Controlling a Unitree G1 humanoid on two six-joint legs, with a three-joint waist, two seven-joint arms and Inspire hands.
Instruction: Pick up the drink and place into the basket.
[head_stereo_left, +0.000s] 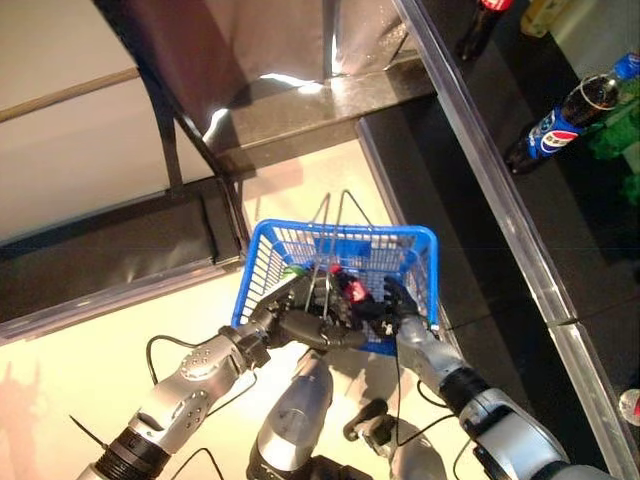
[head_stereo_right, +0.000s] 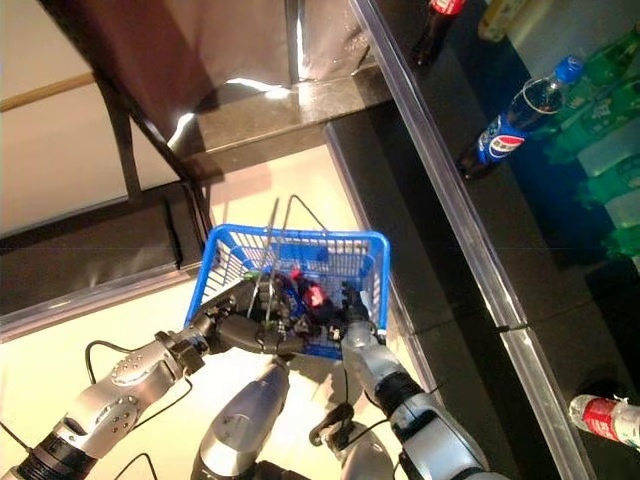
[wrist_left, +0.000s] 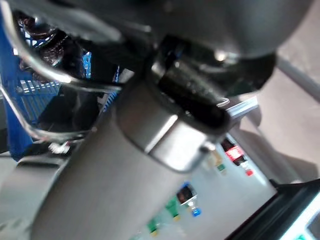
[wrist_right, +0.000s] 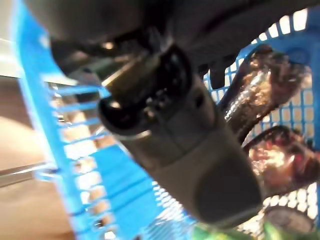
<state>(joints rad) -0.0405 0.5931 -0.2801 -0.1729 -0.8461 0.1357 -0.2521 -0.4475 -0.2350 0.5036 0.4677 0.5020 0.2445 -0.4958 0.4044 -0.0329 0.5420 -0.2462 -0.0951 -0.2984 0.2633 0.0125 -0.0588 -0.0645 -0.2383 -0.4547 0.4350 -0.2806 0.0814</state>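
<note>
A blue wire basket (head_stereo_left: 340, 231) hangs in front of me by its two metal handles (head_stereo_left: 330, 215). My left hand (head_stereo_left: 300, 325) is curled round the lower ends of those handles at the basket's near rim. My right hand (head_stereo_left: 402, 305) reaches over the near right rim into the basket, fingers open beside a dark cola bottle with a red label (head_stereo_left: 352, 289). The right wrist view shows dark bottles (wrist_right: 255, 95) lying against the blue mesh (wrist_right: 45, 115) past the thumb (wrist_right: 200, 150). Something green (head_stereo_left: 291, 269) also lies inside the basket.
To my right runs a dark shelf with a metal front rail (head_stereo_left: 500, 200). On it lie a blue-labelled cola bottle (head_stereo_left: 565, 122), another cola bottle (head_stereo_left: 485, 20), green bottles (head_stereo_right: 610, 130) and a red-labelled bottle (head_stereo_right: 605, 418). A dark counter (head_stereo_left: 110, 250) stands to the left.
</note>
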